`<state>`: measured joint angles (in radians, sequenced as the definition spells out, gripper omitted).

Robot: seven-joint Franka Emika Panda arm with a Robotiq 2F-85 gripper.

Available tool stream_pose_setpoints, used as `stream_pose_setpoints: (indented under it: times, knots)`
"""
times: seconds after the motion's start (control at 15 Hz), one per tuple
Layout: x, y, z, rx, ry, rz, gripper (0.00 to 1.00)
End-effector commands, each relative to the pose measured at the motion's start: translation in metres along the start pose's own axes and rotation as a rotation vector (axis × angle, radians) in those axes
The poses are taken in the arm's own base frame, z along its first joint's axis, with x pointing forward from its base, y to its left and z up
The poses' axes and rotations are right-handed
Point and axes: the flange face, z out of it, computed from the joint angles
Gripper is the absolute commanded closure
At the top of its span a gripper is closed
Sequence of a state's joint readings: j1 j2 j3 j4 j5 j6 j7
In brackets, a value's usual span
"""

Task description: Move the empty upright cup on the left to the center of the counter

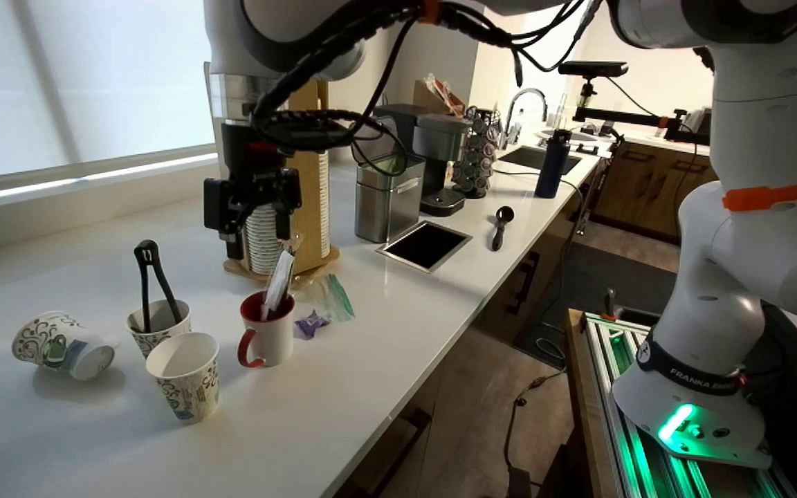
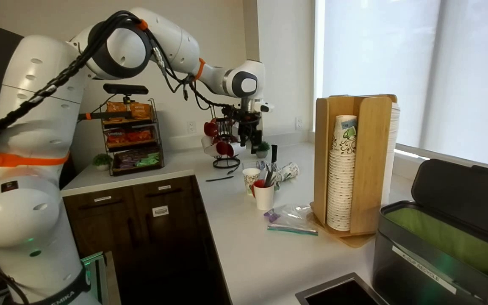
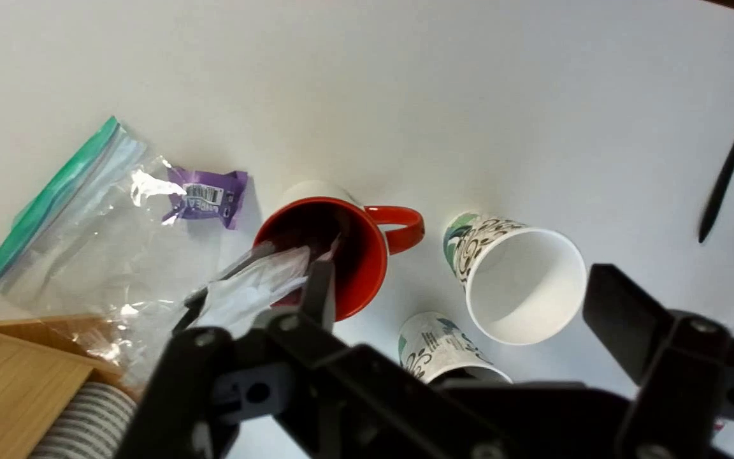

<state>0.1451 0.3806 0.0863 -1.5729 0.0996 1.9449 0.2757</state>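
Note:
The cup (image 1: 194, 387) stands upright on the white counter (image 1: 343, 422), nearest the camera among the cups. It shows in an exterior view behind the mug (image 2: 251, 174). In the wrist view the cup (image 3: 526, 287) looks empty, with brown scrolls and a green patch on its side. My gripper (image 1: 259, 236) is open and empty, well above the counter; it also shows in an exterior view (image 2: 250, 145). In the wrist view the gripper's (image 3: 462, 285) fingers are wide apart, with the cup below between them and nearer the right finger. The counter also shows there (image 3: 373, 95).
A white mug with red inside (image 1: 274, 342) holding wrapped utensils stands beside the cup. A patterned cup with black tongs (image 1: 156, 339) is close behind it. Another cup (image 1: 59, 346) lies on its side. A plastic bag (image 3: 106, 236), purple wrapper (image 3: 208, 194) and wooden cup holder (image 2: 367, 169) are nearby.

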Motion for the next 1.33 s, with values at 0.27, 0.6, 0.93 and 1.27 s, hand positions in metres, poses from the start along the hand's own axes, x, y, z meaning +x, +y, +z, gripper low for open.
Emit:
stream_pose_setpoints:
  times: [0.27,0.6,0.93,1.27]
  knots:
    - [0.024,-0.02,0.047,-0.002,-0.052,-0.045,0.0]
    - [0.042,-0.029,0.071,0.009,-0.046,-0.048,0.0]
    - [0.06,-0.039,0.105,0.018,0.086,-0.04,0.0]
    - [0.055,-0.06,0.132,0.012,0.118,-0.066,0.0]
